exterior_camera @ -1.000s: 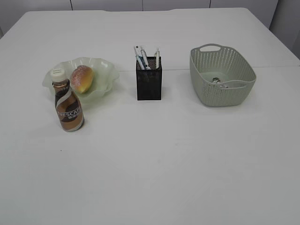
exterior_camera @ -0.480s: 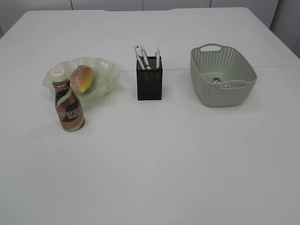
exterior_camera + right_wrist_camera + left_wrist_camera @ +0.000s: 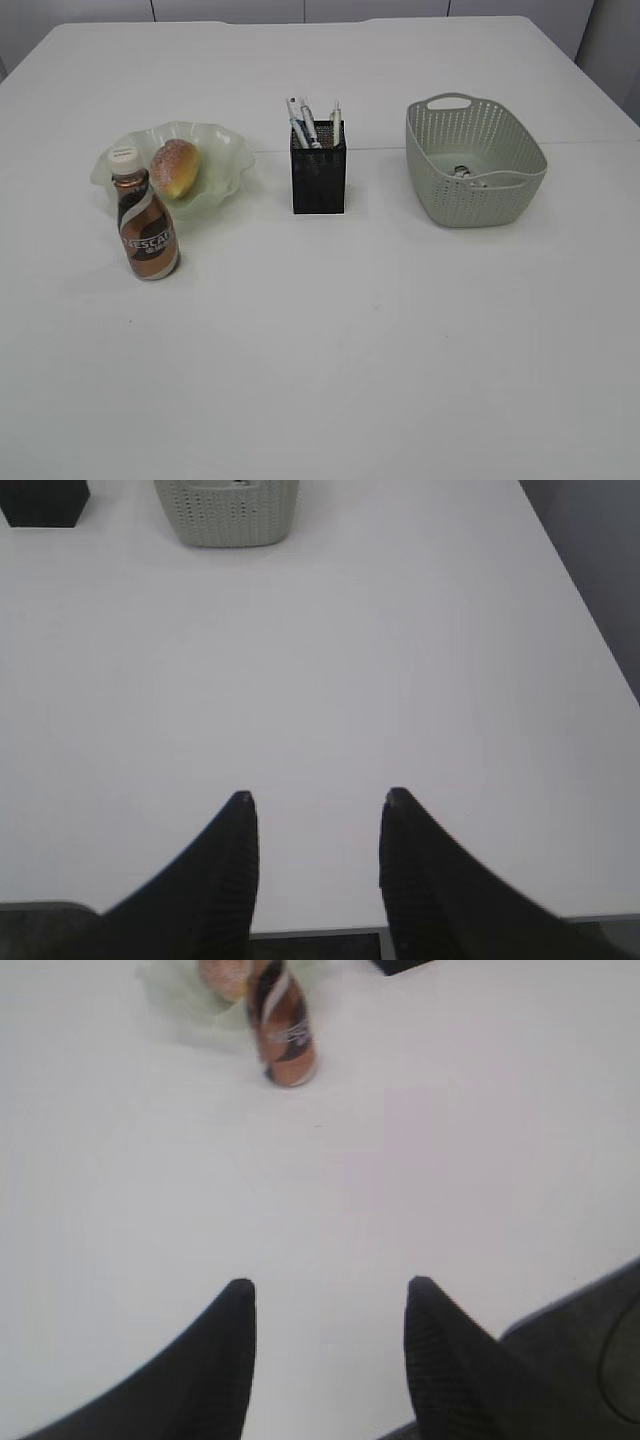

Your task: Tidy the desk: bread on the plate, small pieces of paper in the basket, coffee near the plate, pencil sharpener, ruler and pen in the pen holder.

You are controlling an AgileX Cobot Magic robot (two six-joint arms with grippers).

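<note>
Honestly looks finished: bread (image 3: pixel 176 168) on plate (image 3: pixel 225 150), coffee (image 3: pixel 146 228) right at the plate's front edge, empty left gripper (image 3: pixel 328 1295); right gripper (image 3: pixel 315 805) likewise. Next: left gripper closes, still empty.

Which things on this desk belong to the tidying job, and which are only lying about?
Job things:
- bread on the plate
- coffee bottle beside the plate
- pen holder with pens
- basket, small bits inside

Lying about:
- nothing visible besides the table
</note>
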